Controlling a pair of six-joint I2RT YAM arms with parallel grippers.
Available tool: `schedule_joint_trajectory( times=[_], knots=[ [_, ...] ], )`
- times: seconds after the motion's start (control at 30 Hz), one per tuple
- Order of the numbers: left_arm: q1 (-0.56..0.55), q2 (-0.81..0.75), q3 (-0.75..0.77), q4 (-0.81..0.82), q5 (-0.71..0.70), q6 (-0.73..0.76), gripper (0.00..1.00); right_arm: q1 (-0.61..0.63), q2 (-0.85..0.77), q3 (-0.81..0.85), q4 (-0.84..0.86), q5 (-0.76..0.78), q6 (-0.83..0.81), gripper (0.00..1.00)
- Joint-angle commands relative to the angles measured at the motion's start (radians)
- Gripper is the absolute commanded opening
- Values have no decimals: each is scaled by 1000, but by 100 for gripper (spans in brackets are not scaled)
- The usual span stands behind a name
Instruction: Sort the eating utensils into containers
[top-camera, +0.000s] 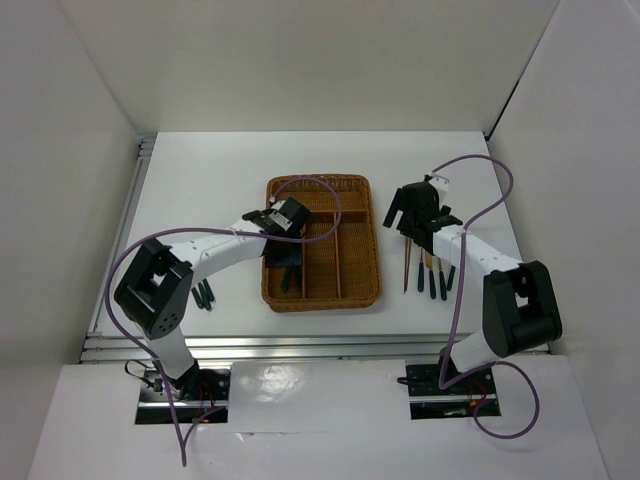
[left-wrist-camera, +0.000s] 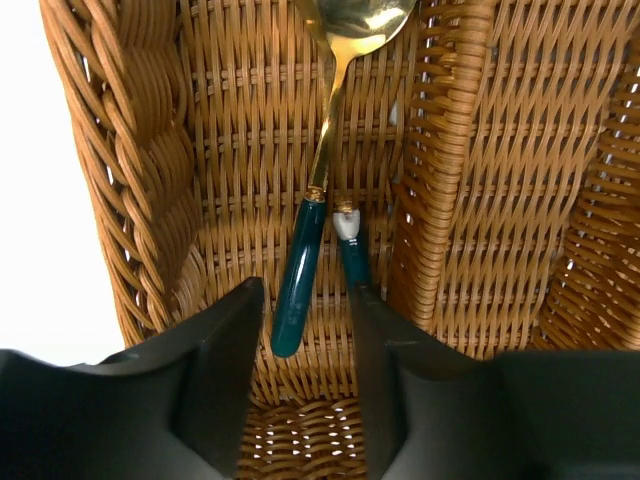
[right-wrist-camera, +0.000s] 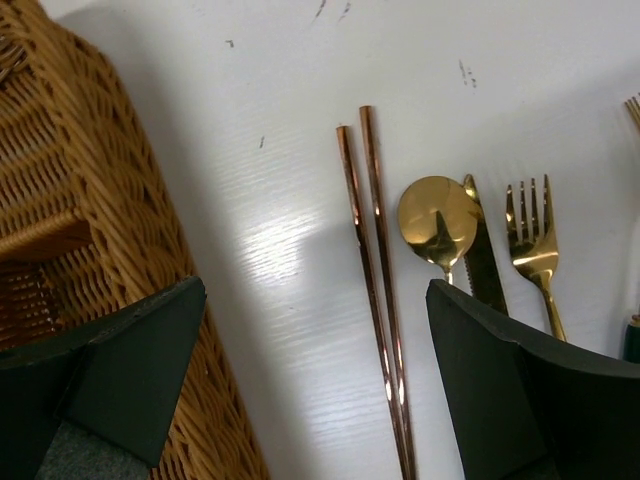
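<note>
The brown wicker tray (top-camera: 372, 243) lies mid-table. My left gripper (top-camera: 286, 222) is open over its left long slot. In the left wrist view a gold spoon (left-wrist-camera: 300, 270) with a dark green handle lies in that slot (left-wrist-camera: 235, 120), its handle end between my open fingers (left-wrist-camera: 305, 300). A second dark handle (left-wrist-camera: 350, 255) lies beside it against the right finger. My right gripper (top-camera: 412, 212) is open and empty over the table right of the tray. Below it (right-wrist-camera: 315, 295) lie two chopsticks (right-wrist-camera: 372, 260), a spoon (right-wrist-camera: 437, 220), a knife (right-wrist-camera: 483, 265) and a fork (right-wrist-camera: 530, 245).
More dark-handled utensils (top-camera: 203, 293) lie on the table left of the tray, near the left arm. Purple cables (top-camera: 480, 210) loop over both arms. The tray wall (right-wrist-camera: 90, 200) stands just left of my right gripper. White walls enclose the table.
</note>
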Motion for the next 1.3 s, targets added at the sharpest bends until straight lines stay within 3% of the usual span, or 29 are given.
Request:
schedule_joint_trajectory(
  times=[0.0,0.3,0.63,0.87,1.27],
  knots=[
    [-2,4,27,30,8,21,56,-37,-15,3,-19,1,43,100],
    [-2,-66,27,46,-25,61,69,-68,-36,-43,-116,-12,83,98],
    [-2,-235,-31,81,-34,90,77,-68,-113,-117,-165,-43,119,87],
    [-2,-277,-56,81,-52,90,78,-68,-147,-175,-165,-43,128,75],
    [-2,-286,-56,70,-61,99,78,-68,-63,-185,-155,-42,137,57]
  ],
)
